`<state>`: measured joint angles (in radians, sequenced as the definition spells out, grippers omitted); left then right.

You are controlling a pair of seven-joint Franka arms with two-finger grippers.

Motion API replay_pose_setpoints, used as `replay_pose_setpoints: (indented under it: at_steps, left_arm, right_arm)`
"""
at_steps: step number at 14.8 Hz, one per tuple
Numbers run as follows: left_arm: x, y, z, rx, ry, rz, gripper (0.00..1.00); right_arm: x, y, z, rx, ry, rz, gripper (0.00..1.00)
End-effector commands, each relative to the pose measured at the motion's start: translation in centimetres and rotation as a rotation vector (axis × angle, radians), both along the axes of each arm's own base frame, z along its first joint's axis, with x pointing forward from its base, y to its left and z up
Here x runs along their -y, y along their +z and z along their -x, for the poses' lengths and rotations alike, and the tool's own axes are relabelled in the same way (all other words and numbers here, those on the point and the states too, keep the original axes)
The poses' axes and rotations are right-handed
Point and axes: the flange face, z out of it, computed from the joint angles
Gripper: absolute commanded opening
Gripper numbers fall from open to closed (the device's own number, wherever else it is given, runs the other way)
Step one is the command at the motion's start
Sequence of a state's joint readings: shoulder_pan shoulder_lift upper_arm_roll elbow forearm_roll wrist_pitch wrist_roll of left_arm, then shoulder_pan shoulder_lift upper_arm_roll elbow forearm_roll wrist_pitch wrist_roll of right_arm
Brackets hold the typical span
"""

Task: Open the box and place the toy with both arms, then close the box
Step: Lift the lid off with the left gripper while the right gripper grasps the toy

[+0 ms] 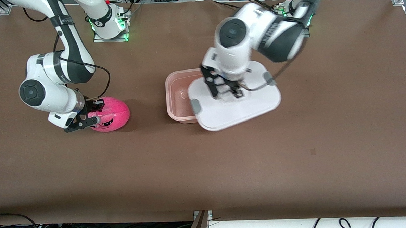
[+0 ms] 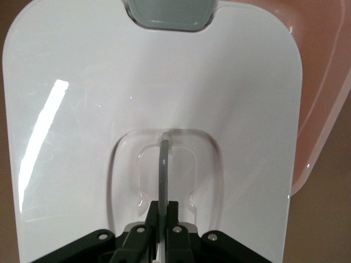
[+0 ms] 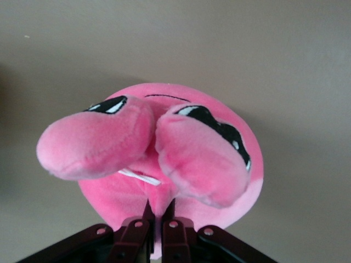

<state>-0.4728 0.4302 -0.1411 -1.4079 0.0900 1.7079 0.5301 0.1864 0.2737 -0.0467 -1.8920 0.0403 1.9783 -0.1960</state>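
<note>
While my left end effector [image 1: 225, 89] pinches the stiff, light lid [image 1: 236, 98] by its clear handle [image 2: 163, 164] over the pink tub [image 1: 179, 94], my right end effector [image 1: 86, 119] squeezes the soft plush toy [image 1: 109, 114], resting on the surface [image 1: 226, 167]; it should carry easily.

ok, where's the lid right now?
The white lid hangs from the left gripper, shut on its clear handle, partly over the open pink tub, offset toward the left arm's end.

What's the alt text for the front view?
The left gripper holds the white lid by its handle, over the open pink box. The right gripper pinches the pink toy on the brown table.
</note>
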Motion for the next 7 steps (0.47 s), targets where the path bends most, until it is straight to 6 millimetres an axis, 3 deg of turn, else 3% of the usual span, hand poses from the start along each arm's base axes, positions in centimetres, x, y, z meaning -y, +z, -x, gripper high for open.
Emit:
replay_pose_setpoints:
  at_steps: [1,3,4,7]
  left_arm:
    - [-10.7,1.4,-4.5,-0.073,0.077,0.043,0.00]
    - [-20.4,2.5,-7.5,-0.101,0.093,0.059,0.00]
    - [-24.2,3.4,-8.2,-0.115,0.074,0.067,0.00]
    - [-32.7,4.4,-9.2,-0.120,0.007,0.044,0.00]
  right_arm:
    - [-3.3,5.3,-0.8,0.014,0.103,-0.024,0.00]
    - [-5.8,8.7,-1.0,0.008,0.213,-0.049,0.00]
    - [-7.4,10.3,-1.1,0.012,0.277,-0.060,0.00]
    - [-13.7,14.2,0.3,0.015,0.471,-0.070,0.00]
